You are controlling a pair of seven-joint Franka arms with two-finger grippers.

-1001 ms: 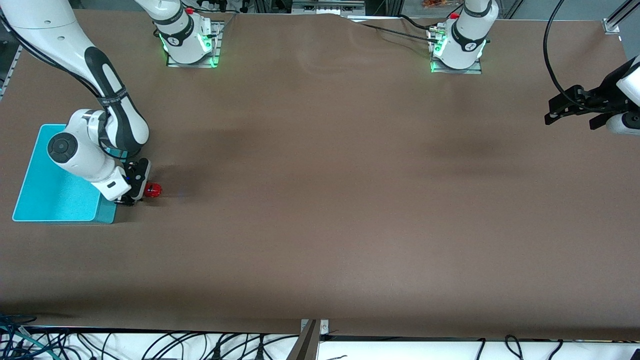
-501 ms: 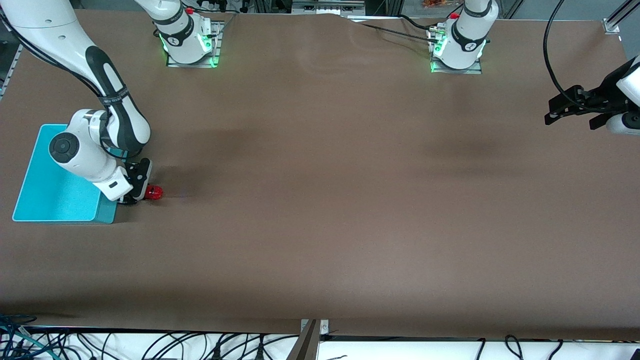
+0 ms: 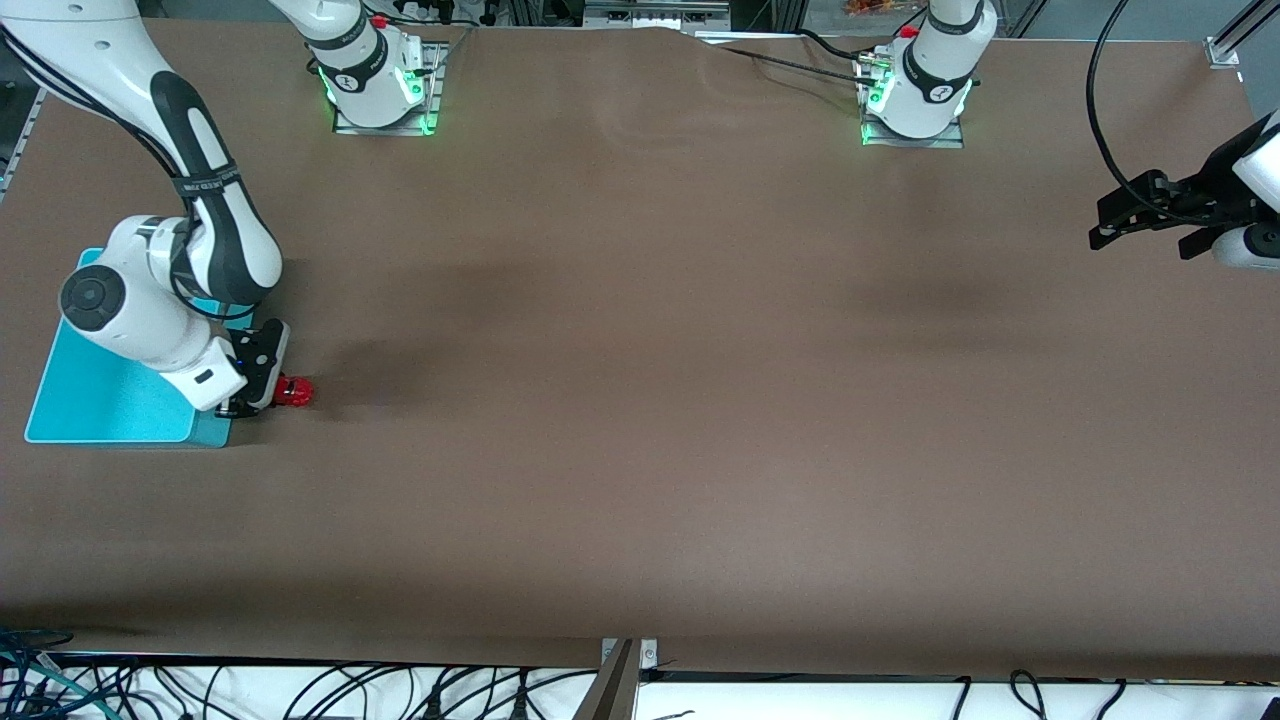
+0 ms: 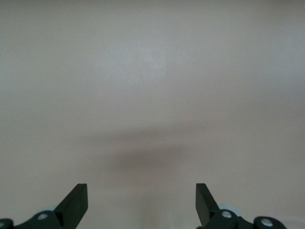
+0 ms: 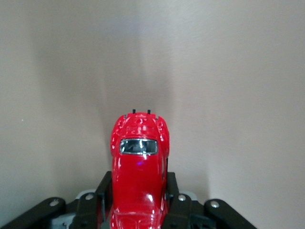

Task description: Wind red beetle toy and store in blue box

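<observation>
Beetle toy (image 3: 294,392) beside box (image 3: 110,400) (touching unclear).

Red beetle toy (image 3: 293,391), glossy with dark windows, lower left of frame, just beside the open rectangular cyan blue box (image 3: 60,405) at left edge.

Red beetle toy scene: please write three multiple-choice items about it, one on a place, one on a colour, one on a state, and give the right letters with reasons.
1. Where is the red beetle toy?
A. inside the blue box
B. beside the blue box, outside it
C. at the left arm's end of the table

2. What colour is the box?
A. cyan-blue
B. green
C. yellow

3. How is the right gripper?
A. open, holding nothing
B. shut on the toy
C. out of view

Answers:
1 B, the toy sits just off the box's wall.
2 A, front view shows it.
3 B, right wrist view shows fingers pressing both sides of the toy.
</observation>
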